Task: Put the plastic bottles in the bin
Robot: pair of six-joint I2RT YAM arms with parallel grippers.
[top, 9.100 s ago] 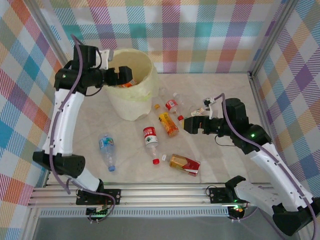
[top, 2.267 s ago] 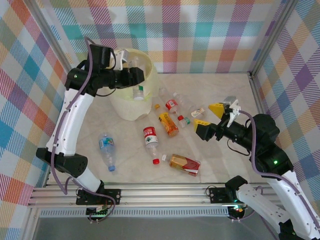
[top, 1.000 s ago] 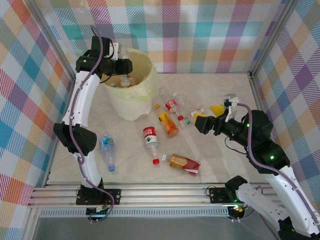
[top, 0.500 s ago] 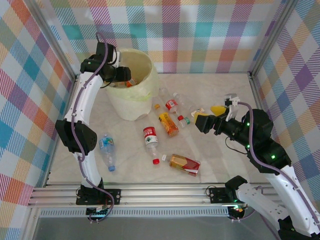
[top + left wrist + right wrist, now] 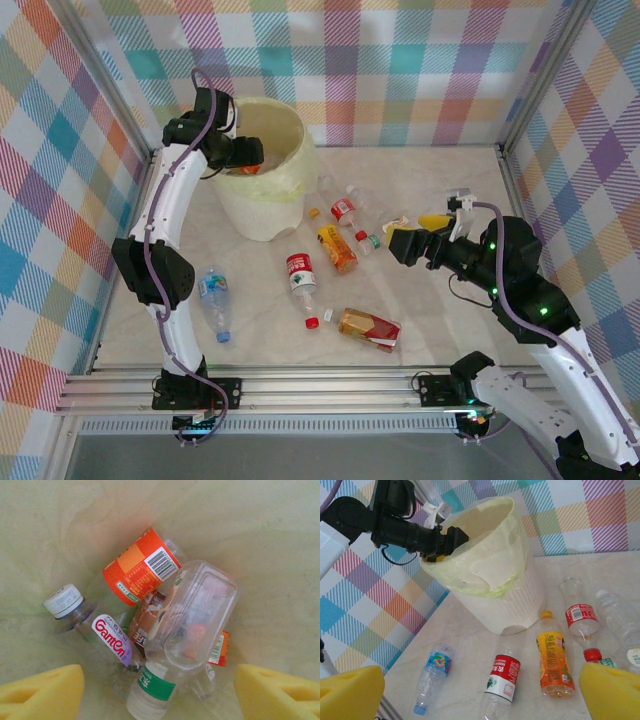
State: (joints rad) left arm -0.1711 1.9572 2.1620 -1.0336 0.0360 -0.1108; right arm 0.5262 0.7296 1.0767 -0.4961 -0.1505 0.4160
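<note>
The pale-yellow bin (image 5: pixel 268 212) stands at the back left, its bag holding several plastic bottles: an orange-labelled one (image 5: pixel 140 572), a clear one (image 5: pixel 200 610), a green-labelled one (image 5: pixel 156 686) and a white-capped one (image 5: pixel 102 632). My left gripper (image 5: pixel 248 152) hangs over the bin's left rim, open, its yellow fingertips (image 5: pixel 42 692) wide apart above the pile and touching nothing. More bottles lie on the table: blue-labelled (image 5: pixel 213 298), red-labelled (image 5: pixel 300 274), orange (image 5: pixel 337 248), amber (image 5: pixel 369 327). My right gripper (image 5: pixel 417 232) hovers open to their right, holding nothing.
Near the bin lie a small red-labelled bottle (image 5: pixel 344 210) and a clear one (image 5: pixel 372 202). Checked walls enclose the table on three sides. The metal rail (image 5: pixel 320 388) runs along the near edge.
The left gripper's jaws have widened over the bin, and its wrist has shifted slightly along the rim. The green-labelled bottle it held earlier now lies inside. The right arm has hardly moved.
</note>
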